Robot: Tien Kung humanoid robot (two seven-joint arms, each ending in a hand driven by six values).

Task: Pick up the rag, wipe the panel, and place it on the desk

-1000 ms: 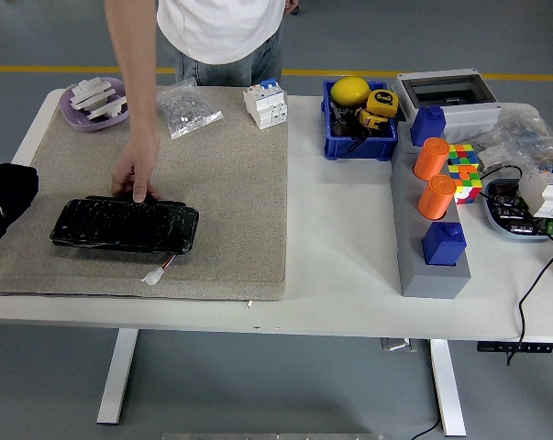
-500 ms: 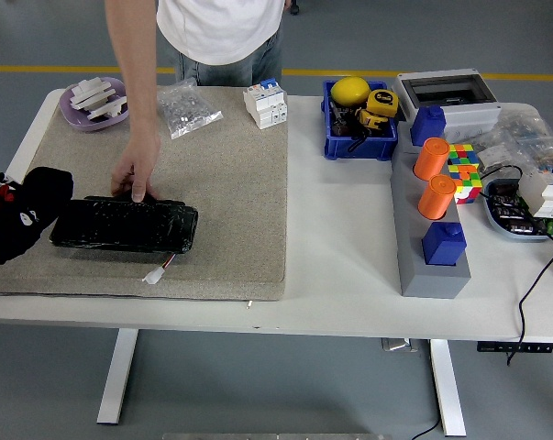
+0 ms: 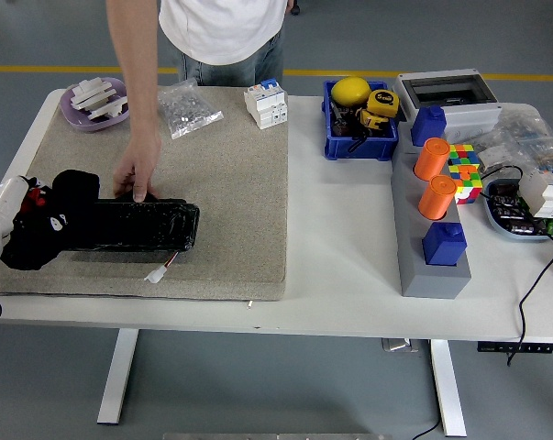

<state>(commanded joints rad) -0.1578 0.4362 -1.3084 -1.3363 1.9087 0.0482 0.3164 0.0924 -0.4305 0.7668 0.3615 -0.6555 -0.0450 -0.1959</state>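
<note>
A: Entry, head view. Where is the left hand (image 3: 51, 225)?

B: It comes in from the left edge and sits over the near-left part of the mat (image 3: 230, 183). It is a dark mass, and I cannot tell whether its fingers are curled or loose.

A: And the rag?

B: Cannot separate it from the hand. A black lump at the hand may be the rag, but black on black, so I will not call it a grasp.

A: Panel?

B: The panel (image 3: 134, 225) lies flat on the mat, just to the right of the hand, its left end touching or under the dark mass. A small white connector (image 3: 153, 273) on a wire trails from its near edge.

A: Anyone else in frame?

B: A person stands across the table. The person's hand (image 3: 134, 179) presses fingertips on the panel's far edge, close beyond the robot hand.

A: Risks?

B: Judgement only. A sideways wipe could push the panel if the person's hold slips, since it looks glossy. The stroke runs toward those fingertips, so contact is possible. The connector wire could snag and drag. If the rag is loosely held, it may bunch or drop mid-stroke.

A: Right arm?

B: Not visible.
</note>
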